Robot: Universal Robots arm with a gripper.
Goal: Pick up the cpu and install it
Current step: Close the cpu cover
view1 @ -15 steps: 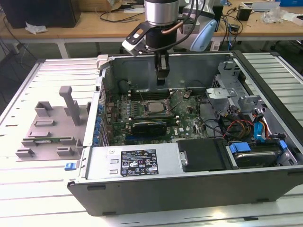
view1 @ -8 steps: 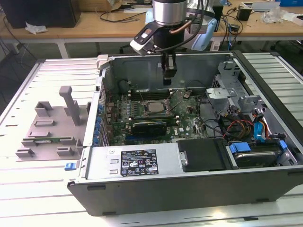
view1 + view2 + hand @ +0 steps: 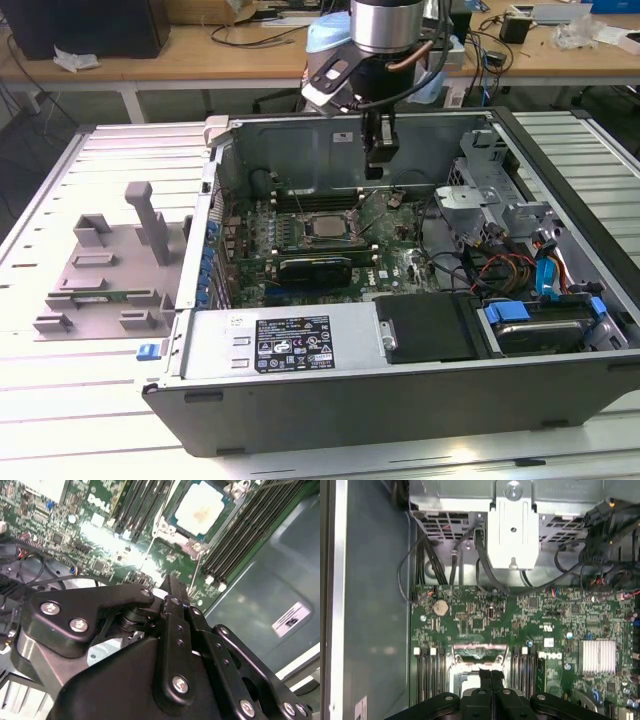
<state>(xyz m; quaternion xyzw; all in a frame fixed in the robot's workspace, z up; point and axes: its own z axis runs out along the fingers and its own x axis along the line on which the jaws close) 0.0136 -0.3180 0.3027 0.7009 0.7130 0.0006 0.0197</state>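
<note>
Silvery wrist cylinder (image 3: 385, 25) — black gripper (image 3: 380, 150) linkages, rounded, studded with bright silver screws (image 3: 79, 625).

In the first wrist view the gripper (image 3: 491, 674) is covering most of the socket (image 3: 480, 652), hiding its middle; in the second wrist view the gripper's black body is blocking a large part of the motherboard (image 3: 65, 535), and the picture's edge is clipping one corner of the cpu (image 3: 200, 507); in the exterior view the arm (image 3: 385, 25) is running off the upper edge, and the power supply box (image 3: 280, 340) is hiding the board's near strip.
</note>
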